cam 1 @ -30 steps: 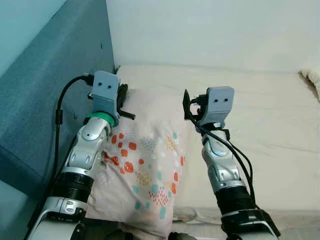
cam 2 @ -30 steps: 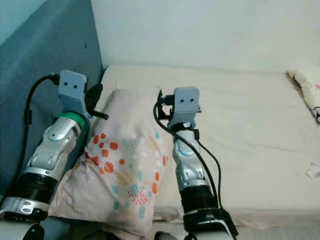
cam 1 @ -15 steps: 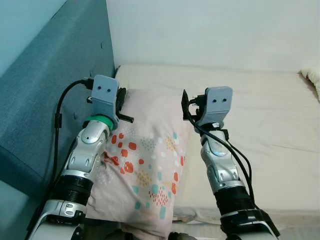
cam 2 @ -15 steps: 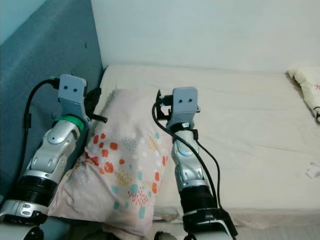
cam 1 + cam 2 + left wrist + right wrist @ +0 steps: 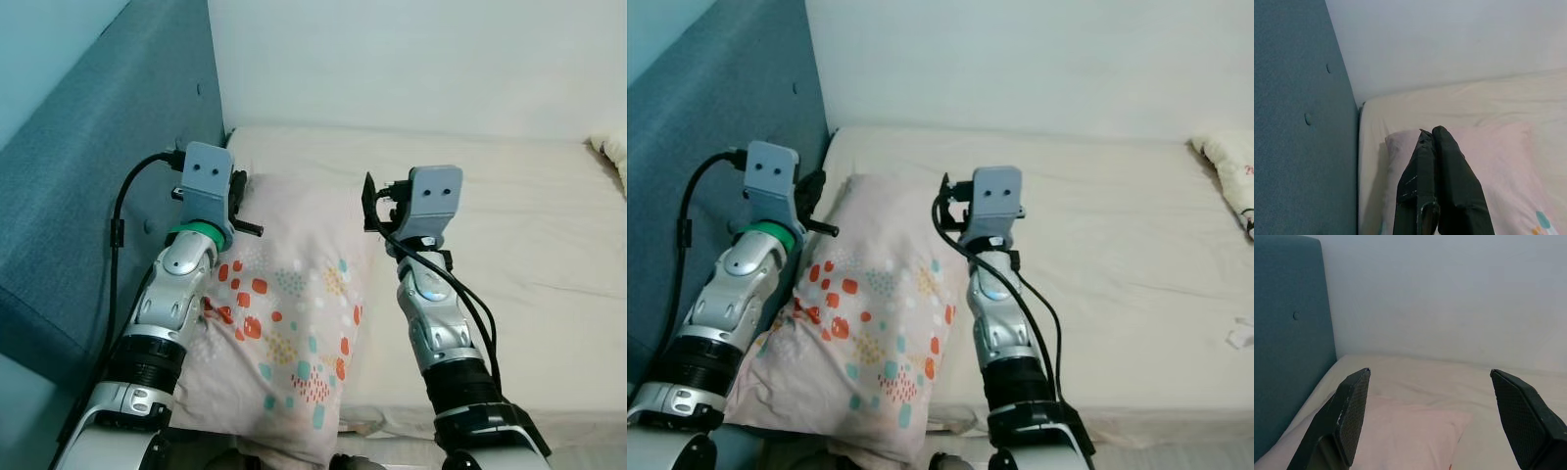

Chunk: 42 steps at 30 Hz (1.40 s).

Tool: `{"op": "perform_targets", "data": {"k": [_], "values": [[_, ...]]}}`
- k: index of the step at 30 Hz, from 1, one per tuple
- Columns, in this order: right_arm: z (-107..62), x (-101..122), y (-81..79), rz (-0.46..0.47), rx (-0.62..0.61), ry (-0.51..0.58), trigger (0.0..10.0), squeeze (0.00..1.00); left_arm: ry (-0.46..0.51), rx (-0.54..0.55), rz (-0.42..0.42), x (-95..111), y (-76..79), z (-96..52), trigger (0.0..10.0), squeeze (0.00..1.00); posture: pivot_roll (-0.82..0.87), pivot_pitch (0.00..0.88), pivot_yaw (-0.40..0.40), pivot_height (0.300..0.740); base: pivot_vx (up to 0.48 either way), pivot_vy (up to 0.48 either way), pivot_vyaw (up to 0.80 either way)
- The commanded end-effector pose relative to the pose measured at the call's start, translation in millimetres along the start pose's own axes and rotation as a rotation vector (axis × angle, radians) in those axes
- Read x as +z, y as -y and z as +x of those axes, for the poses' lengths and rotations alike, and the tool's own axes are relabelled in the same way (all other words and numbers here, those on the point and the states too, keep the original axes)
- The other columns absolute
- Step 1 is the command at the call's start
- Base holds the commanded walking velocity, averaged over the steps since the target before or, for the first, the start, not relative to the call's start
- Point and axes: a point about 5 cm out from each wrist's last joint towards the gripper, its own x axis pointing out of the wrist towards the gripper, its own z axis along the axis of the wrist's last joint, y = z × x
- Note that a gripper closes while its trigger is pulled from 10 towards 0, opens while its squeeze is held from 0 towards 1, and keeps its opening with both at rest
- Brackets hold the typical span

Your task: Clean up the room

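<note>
A pale pink pillow with red, teal and yellow spots lies on the bed by the headboard, its near end hanging over the bed's front edge. My left gripper is raised over the pillow's left far corner, its black fingers pressed together with nothing between them. Over the pillow's right far edge my right gripper is held up, fingers wide apart and empty. Neither gripper touches the pillow.
A blue-grey padded headboard runs along the left. A white wall stands behind the bed. Another pale cushion with a printed pattern lies at the bed's far right. The cream sheet stretches to the right of the pillow.
My right arm has shifted slightly to the right and my left arm has wobbled a little. The pillow lies as before.
</note>
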Motion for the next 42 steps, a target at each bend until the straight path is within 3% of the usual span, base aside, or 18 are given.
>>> {"op": "perform_targets", "data": {"k": [1,25,36,41,42], "values": [[0.9,-2,-0.4,0.007,-0.004,-0.019,10.0,0.00,-0.028,0.009,-0.002,-5,0.5,-0.1,10.0,0.00,0.01,0.052,0.039,0.740,0.000,0.000,0.00],[0.1,-2,-4.8,0.017,0.011,-0.016,10.0,0.00,-0.035,0.004,-0.009,-8,1.2,-1.6,10.0,0.00,0.01,0.049,0.035,0.740,0.000,0.000,0.00],[-5.5,-4,-3.6,0.010,0.010,-0.019,10.0,0.00,0.037,0.053,0.089,-6,-6.8,-10.5,10.0,0.00,0.00,0.058,0.038,0.740,0.000,0.000,0.00],[-16.8,-2,1.7,0.019,-0.019,0.000,10.0,0.00,0.088,0.099,0.114,-4,-22.8,-28.2,10.0,0.00,0.00,0.058,0.038,0.740,0.000,0.000,0.00],[-28.3,-3,3.7,0.014,-0.025,0.000,10.0,0.00,0.103,0.115,0.124,-6,-27.9,-42.3,10.0,0.00,0.00,0.061,0.038,0.740,0.000,0.000,0.00]]}}
